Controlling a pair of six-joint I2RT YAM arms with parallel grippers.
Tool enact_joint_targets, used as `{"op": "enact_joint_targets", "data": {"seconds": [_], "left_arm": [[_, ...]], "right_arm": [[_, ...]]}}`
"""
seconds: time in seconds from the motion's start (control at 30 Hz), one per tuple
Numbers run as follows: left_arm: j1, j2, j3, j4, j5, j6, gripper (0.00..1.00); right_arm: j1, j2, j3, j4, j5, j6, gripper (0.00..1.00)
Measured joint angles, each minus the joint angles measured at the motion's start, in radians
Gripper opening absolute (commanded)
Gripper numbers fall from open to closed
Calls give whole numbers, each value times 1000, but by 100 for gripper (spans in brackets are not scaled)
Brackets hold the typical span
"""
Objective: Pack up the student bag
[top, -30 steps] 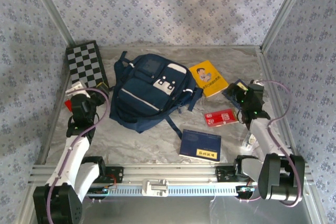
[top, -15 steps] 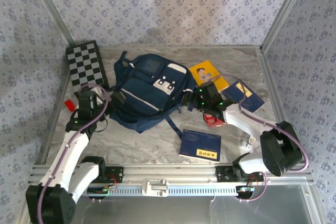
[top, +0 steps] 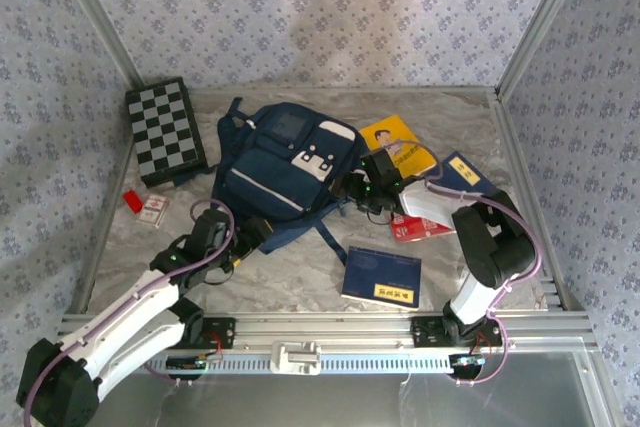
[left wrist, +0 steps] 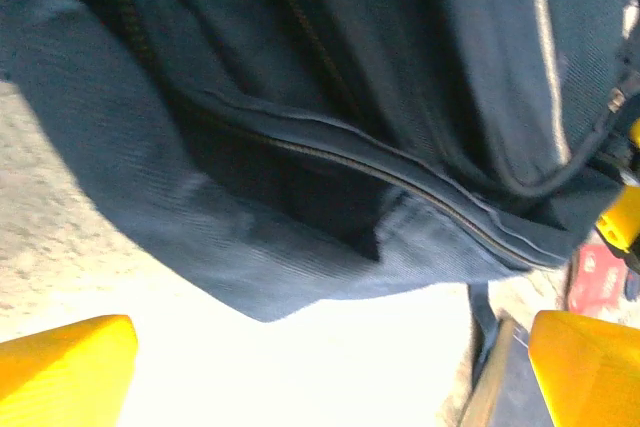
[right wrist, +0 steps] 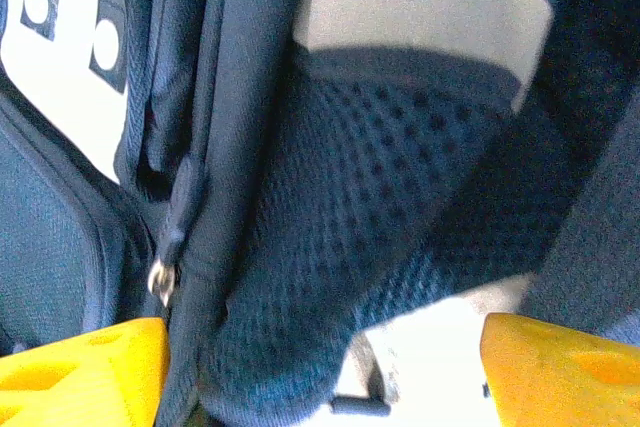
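Note:
The student bag (top: 285, 172), navy with white trim and white pocket patches, lies flat in the middle of the table. My left gripper (top: 254, 231) sits at the bag's near left corner. In the left wrist view, my left gripper (left wrist: 325, 372) is open over bare table, just short of the student bag (left wrist: 300, 97) and its zipper seam. My right gripper (top: 353, 187) is at the bag's right side. In the right wrist view, my right gripper (right wrist: 325, 372) is open, its yellow fingertips (right wrist: 80, 372) standing wide on either side of the bag's mesh side pocket (right wrist: 380, 197).
A checkered box (top: 165, 130) lies at the back left. A yellow book (top: 397, 147), a blue book (top: 468, 175) and a red booklet (top: 420, 227) lie right of the bag. A dark blue book (top: 382, 277) is near the front. A small red thing (top: 132, 201) lies at the left.
My left arm swung from the left edge in to the bag's near corner. My right gripper travelled left from the blue book to the bag's right side.

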Motion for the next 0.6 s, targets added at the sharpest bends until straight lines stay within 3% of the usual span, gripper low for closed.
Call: {"op": "enact_joint_targets", "data": {"seconds": [0.1,0.33,0.6], "left_arm": [[0,23,-18,50,-32,-15,100],[22,131,-21,201,-69,34,100],[153,330,60,305,-32,189,97]], "right_arm": [[-9,30,8,30,-12,14,64],[-19,45,10,88,-53,27,24],[-5,44,9,153,-97,54,9]]}}
